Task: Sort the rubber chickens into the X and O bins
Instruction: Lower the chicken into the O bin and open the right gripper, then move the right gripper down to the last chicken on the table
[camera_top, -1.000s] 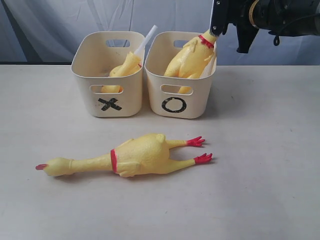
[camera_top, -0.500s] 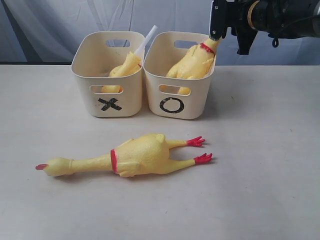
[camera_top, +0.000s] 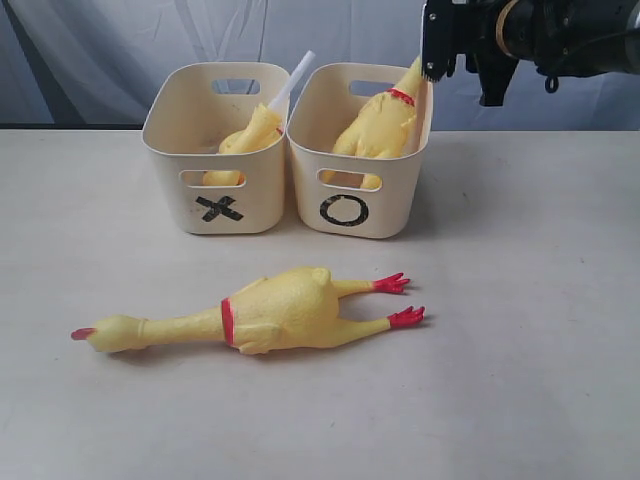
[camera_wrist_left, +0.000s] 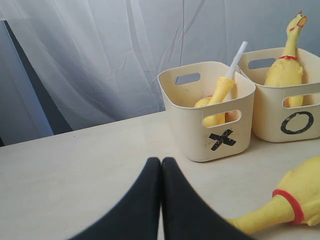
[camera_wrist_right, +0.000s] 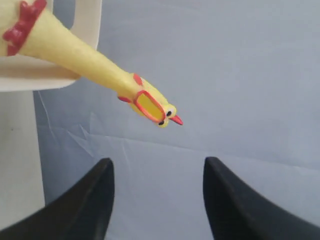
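**On the near table, one chicken lies unsorted**

Near the front of the pale table (camera_top: 520, 300), a long yellow rubber chicken with red feet and a red neck band (camera_top: 270, 312) lies on its side, head to the left and feet to the right. Farther back stand the cream plastic tub marked X (camera_top: 215, 205) on the left and the cream plastic tub marked O (camera_top: 395, 195) on the right. The O tub holds one upright yellow chicken.

By the O tub's far right corner hangs the right gripper (camera_top: 462, 65), jaws spread and empty, close beside that chicken's neck. On the left gripper (camera_wrist_left: 161, 162), the jaws are pressed together on nothing.

The lying chicken looks light, soft and squashy. Its slim neck, just left of the red band, seems the surest hold.
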